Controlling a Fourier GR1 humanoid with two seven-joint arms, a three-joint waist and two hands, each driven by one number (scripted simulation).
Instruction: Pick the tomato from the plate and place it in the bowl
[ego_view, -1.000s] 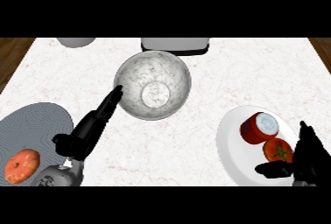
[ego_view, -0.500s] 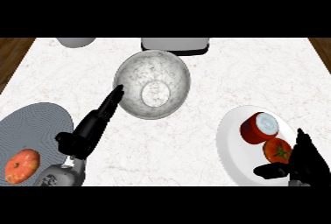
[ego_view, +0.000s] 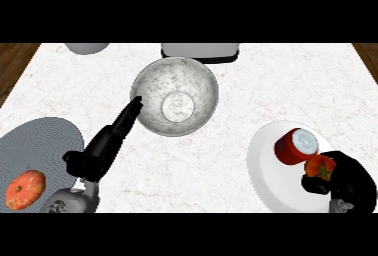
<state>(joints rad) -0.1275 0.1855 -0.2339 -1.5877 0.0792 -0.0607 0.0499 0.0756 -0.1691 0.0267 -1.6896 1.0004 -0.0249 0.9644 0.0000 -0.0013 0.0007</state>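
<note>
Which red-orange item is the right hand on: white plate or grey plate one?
The tomato on the white plate, beside the red can. The right hand curls round it. The orange fruit on the grey plate lies apart, untouched.

Materials/finish only, head view.
Table (ego_view: 244, 85): white marble-look stone w/ faint veins, smooth; brown wood grain at both far edges. Bowl (ego_view: 176, 95): speckled grey, metal-like sheen, glossy. Right plate (ego_view: 267, 170): plain white, smooth, semi-gloss. Left plate (ego_view: 37, 145): grey, fine concentric ridges, matt. Tomato (ego_view: 321, 167): red-orange skin, slight shine. Hands (ego_view: 111, 140): black, matt plastic look.
</note>
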